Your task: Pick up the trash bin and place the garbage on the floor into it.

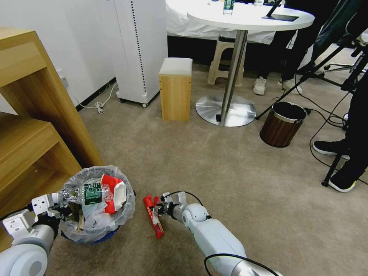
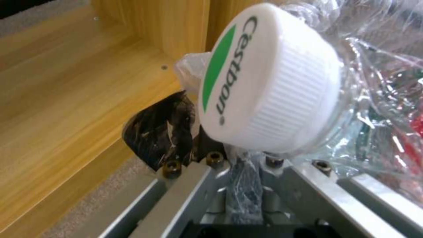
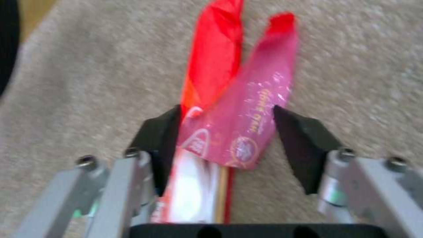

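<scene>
Left gripper [image 1: 63, 207] fingers pinching trash bin [image 1: 97, 214] liner, "C'estbon" cap [image 2: 269, 79], right gripper [image 3: 227, 138] fingers spread astride red wrapper [image 3: 238, 115]

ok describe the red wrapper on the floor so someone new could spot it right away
Start at the trash bin with the crinkled clear liner beside the wooden shelf unit. On the beige carpet beside it lies the red wrapper, between the right gripper's open jaws. It is long and flat, the only red litter outside the bin.

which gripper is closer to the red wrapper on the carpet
Right. The right gripper has its jaws open on either side of the red wrapper on the floor. The left gripper is off at the trash bin, clamped on its rim.
</scene>
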Available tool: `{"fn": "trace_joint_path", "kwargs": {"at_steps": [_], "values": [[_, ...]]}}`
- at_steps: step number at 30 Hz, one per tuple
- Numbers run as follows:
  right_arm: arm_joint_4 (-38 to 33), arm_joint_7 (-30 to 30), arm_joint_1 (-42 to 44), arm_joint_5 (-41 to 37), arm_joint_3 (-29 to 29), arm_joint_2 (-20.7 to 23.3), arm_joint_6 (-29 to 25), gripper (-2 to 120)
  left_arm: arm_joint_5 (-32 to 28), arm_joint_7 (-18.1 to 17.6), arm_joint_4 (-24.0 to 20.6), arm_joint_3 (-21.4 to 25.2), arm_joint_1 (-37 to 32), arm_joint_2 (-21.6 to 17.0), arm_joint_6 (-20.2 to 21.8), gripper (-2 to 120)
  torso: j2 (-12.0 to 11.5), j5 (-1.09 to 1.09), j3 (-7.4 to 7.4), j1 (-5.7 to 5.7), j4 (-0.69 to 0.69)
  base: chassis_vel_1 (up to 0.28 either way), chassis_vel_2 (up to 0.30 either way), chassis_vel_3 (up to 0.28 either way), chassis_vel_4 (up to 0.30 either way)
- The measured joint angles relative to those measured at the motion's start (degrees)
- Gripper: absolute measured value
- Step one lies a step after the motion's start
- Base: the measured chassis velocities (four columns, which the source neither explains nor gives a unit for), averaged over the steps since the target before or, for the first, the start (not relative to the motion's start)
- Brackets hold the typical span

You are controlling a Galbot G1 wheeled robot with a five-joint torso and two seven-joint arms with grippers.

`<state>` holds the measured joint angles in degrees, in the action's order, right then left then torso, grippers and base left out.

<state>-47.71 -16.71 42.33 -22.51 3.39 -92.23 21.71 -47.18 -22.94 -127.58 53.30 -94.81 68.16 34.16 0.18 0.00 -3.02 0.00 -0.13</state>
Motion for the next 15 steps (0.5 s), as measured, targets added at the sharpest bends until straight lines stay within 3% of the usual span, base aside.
{"fn": "trace_joint_path", "kwargs": {"at_steps": [9, 15], "values": [[3.2, -1.6, -0.5, 2.3, -0.5, 0.0, -3.7, 93, 0.7, 0.2, -0.4, -0.4, -0.2, 0.1, -0.1, 1, 0.0, 0.0, 0.0, 0.0, 0.0, 0.0, 0.0, 0.0, 0.0], [4.6, -1.9, -1.3, 2.8, -0.9, 0.1, -5.1, 100, 0.7, 0.2, -0.6, -0.2, -0.5, 0.1, -0.2, 1, 0.0, 0.0, 0.0, 0.0, 0.0, 0.0, 0.0, 0.0, 0.0]]}}
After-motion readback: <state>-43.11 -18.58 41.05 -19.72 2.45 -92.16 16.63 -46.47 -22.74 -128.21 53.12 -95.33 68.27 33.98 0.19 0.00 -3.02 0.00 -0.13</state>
